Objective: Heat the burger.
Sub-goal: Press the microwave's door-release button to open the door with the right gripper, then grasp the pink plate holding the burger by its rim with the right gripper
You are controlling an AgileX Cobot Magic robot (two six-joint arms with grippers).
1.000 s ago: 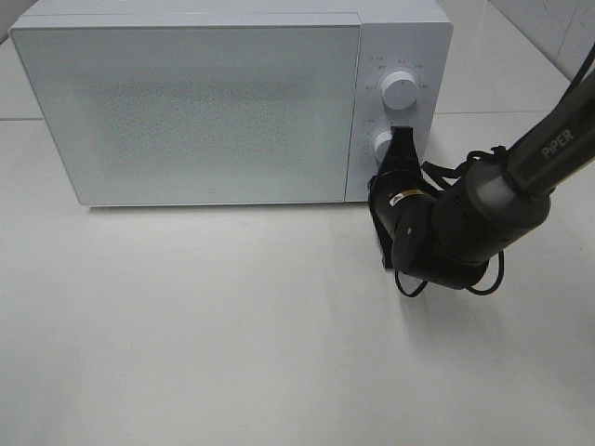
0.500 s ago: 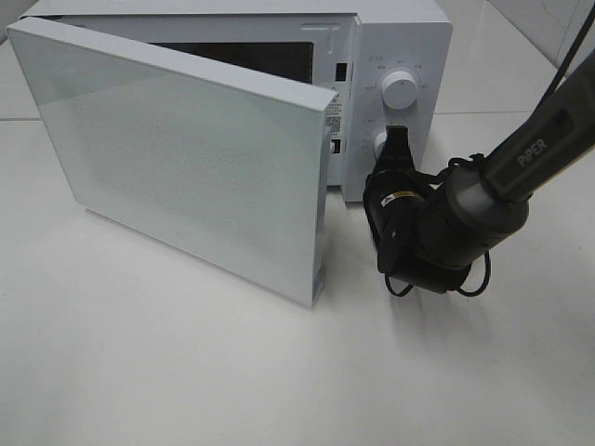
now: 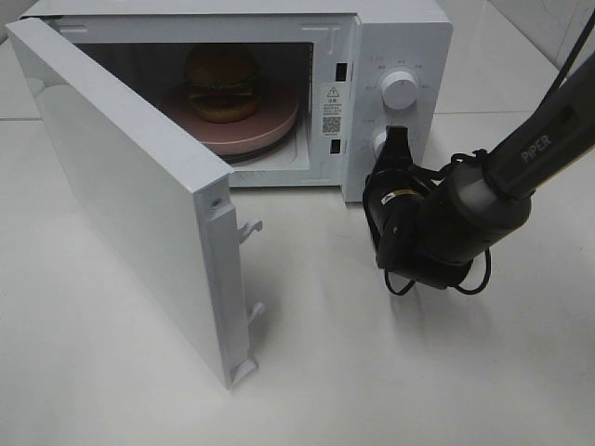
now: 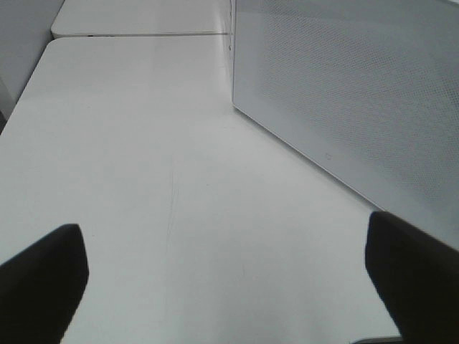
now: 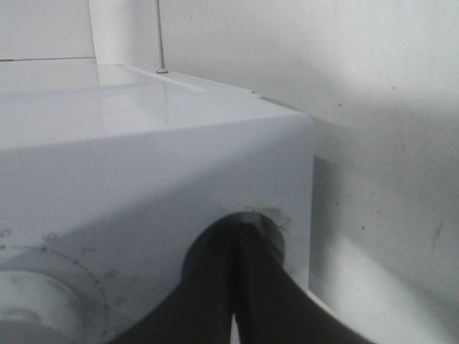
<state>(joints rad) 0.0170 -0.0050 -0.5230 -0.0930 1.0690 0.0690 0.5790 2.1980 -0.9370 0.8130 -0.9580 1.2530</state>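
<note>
one burger (image 3: 221, 82) sits on a pink plate (image 3: 279, 125) inside the microwave (image 3: 400, 37), door (image 3: 121, 204) wide open. right gripper (image 3: 398, 141), fingers pressed together, tips at the lower knob (image 3: 379, 144), its arm (image 3: 474, 209) bent low in from the right. left gripper (image 4: 226, 287) is spread wide over the table (image 4: 143, 179).

My black right arm (image 3: 542, 146) reads "PIPER" in white; the white box-shaped microwave (image 3: 400, 37) carries a white sticker (image 3: 331, 109) showing a warning triangle and a QR code.

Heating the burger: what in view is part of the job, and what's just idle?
In the job: burger, pink plate under it, open microwave door, lower knob, right hand shut at that knob.
Idle: upper knob, open left hand, table.
</note>
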